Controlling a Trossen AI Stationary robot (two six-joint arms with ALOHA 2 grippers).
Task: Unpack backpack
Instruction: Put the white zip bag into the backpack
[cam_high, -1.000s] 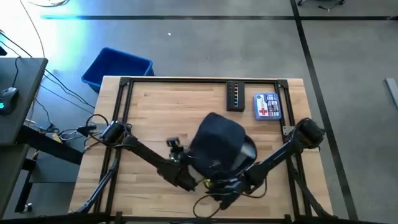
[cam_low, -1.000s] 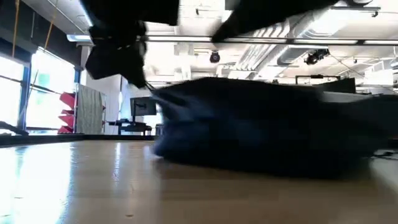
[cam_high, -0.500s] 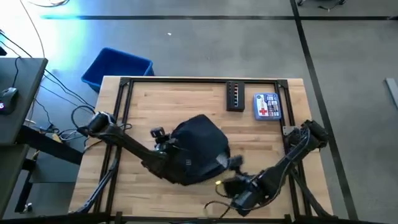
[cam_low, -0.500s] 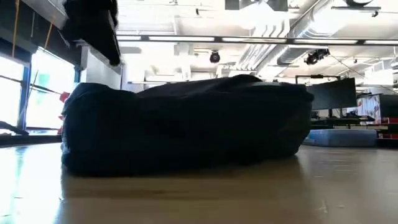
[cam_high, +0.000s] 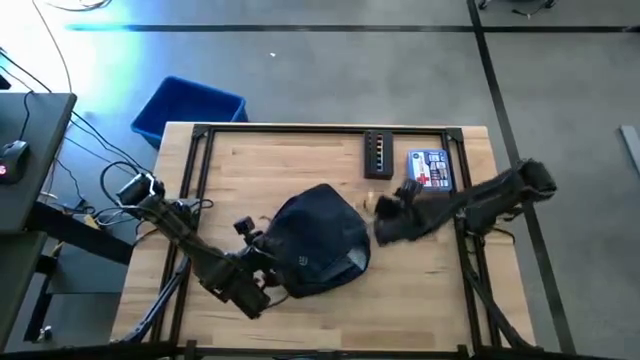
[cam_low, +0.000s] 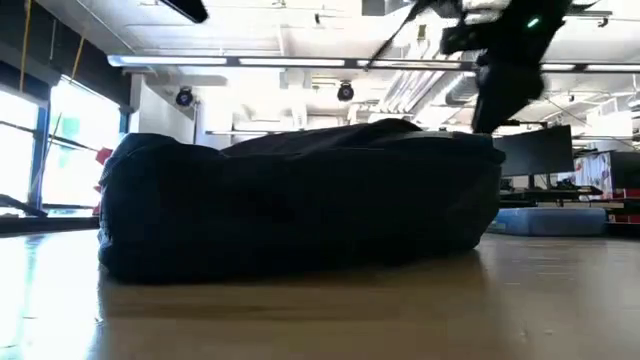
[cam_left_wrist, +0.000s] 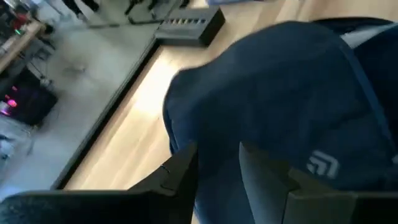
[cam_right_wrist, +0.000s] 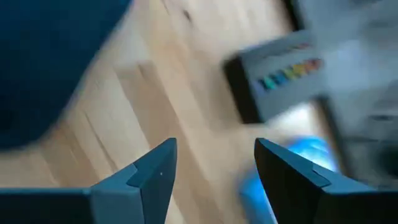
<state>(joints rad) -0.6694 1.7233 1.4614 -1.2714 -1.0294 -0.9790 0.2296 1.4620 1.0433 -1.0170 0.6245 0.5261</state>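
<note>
The dark navy backpack (cam_high: 318, 235) lies flat on the wooden table's middle, its pale logo patch (cam_left_wrist: 323, 165) facing up. It fills the low view (cam_low: 300, 210). My left gripper (cam_high: 260, 278) is at the backpack's near-left side, its fingers (cam_left_wrist: 180, 171) a narrow gap apart, with the navy fabric showing beyond them. I see no fabric pinched between them. My right gripper (cam_high: 382, 208) stands open above bare wood just off the backpack's far-right side, in front of a black box (cam_right_wrist: 273, 81).
A black box with a row of coloured dots (cam_high: 378, 155) and a blue-and-white pouch with a red cross (cam_high: 430, 170) lie at the table's far right. A bright blue bin (cam_high: 185, 105) stands on the floor beyond the far-left corner. Bare wood lies left and near.
The backpack has slid toward the table's left and turned, then come to rest. My left gripper has drawn back toward the near-left. My right gripper has swung from the near edge by the backpack toward the far right, ending close to the black box.
</note>
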